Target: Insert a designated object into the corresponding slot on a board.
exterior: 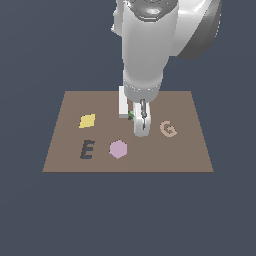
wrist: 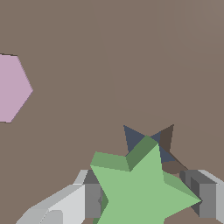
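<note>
The green star (wrist: 144,188) sits between my gripper's (wrist: 146,199) two fingers, which are shut on its sides. Just beyond it, the dark navy star-shaped slot (wrist: 133,139) shows three of its points in the brown board (wrist: 109,52); the star covers the rest and sits offset from it. In the exterior view my gripper (exterior: 133,117) hangs low over the middle of the board (exterior: 192,150). Only a sliver of the green star (exterior: 131,114) shows between the fingers there, and the slot is hidden behind them.
On the board lie a yellow diamond (exterior: 87,120), a dark letter E recess (exterior: 87,149), a pink hexagon (exterior: 118,149) and a tan letter G (exterior: 168,129). The pink hexagon (wrist: 11,89) also shows in the wrist view.
</note>
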